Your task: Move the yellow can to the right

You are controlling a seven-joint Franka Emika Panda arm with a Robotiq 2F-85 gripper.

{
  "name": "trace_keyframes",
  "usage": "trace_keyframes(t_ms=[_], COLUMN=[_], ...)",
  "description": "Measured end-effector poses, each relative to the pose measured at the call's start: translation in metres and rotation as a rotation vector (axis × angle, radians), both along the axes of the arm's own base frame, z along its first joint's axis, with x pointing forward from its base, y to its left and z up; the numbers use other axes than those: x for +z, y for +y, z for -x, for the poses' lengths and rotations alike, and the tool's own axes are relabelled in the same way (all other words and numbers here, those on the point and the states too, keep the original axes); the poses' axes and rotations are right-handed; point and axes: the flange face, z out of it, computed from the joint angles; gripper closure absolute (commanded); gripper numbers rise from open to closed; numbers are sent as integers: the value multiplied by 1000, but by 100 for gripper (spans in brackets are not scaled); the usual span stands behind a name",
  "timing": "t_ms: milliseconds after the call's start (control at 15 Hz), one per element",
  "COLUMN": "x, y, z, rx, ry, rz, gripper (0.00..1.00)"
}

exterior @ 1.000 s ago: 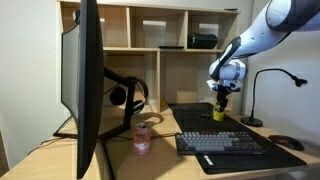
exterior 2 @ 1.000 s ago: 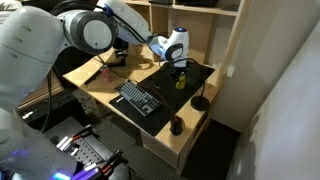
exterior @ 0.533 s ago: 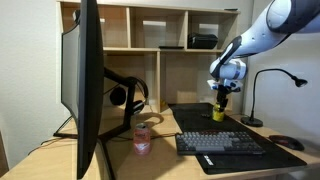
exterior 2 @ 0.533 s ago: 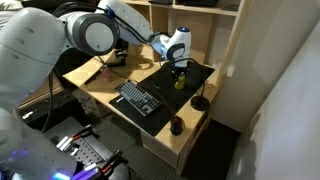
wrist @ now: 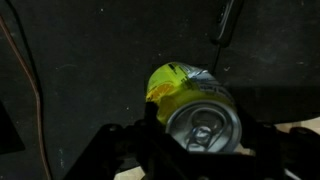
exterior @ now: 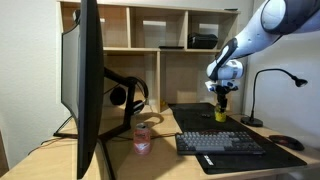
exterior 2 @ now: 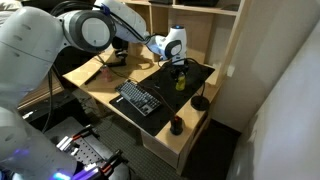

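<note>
The yellow can (exterior: 219, 113) stands upright on the black desk mat (exterior: 195, 117), behind the keyboard. It also shows in the other exterior view (exterior 2: 181, 80). My gripper (exterior: 221, 100) comes down on it from above, also in the other exterior view (exterior 2: 179, 70). In the wrist view the can (wrist: 190, 100) fills the middle, its metallic top towards the camera. My gripper (wrist: 198, 128) has a dark finger pressed against each side of the can, so it is shut on it.
A black keyboard (exterior: 220, 143) lies in front of the can. A pink can (exterior: 142, 137) stands to the left near the large monitor (exterior: 88, 85) and headphones (exterior: 125, 93). A desk lamp (exterior: 250, 120) and a mouse (exterior: 288, 142) are on the right. Shelves rise behind.
The arm's upper links have shifted slightly; the gripper and the can stay almost where they were.
</note>
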Motion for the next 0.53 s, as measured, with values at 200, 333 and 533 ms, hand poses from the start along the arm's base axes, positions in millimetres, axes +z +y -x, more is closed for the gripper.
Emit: trace_keyframes(t_ms=[200,333,533], x=[0,0,-1], y=[2,1,0], z=[0,0,1], rx=[-1,-12,-38], ry=[3,5,10], rz=[3,0,-6], gripper=[51,51,1])
